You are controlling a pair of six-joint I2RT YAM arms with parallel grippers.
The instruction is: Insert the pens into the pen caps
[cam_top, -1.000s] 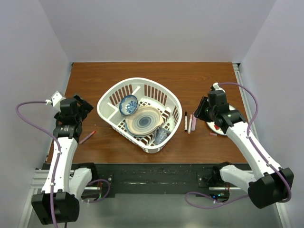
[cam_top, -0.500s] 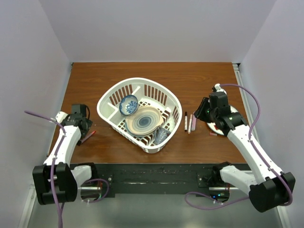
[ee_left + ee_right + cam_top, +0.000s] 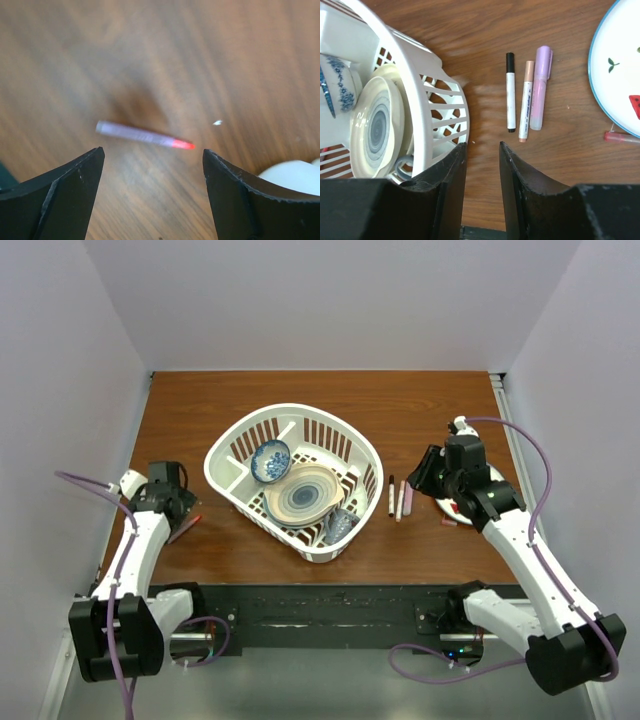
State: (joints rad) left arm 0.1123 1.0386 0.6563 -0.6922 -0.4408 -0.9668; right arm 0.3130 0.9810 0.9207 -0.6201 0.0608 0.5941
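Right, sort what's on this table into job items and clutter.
Job: red-tipped pen under the left claw; black-capped pen, pink pen, purple pen beside the white basket; reddish pen by the blue-rimmed plate.
Clutter: white basket, blue bowl, striped plate, cup, blue-rimmed plate.

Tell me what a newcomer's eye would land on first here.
The big white basket dominates the middle of the wooden table, holding a striped plate and a blue-patterned bowl. To its right, three pens lie side by side. Near the left edge, the left gripper hovers with open jaws over a lone red-tipped pen.
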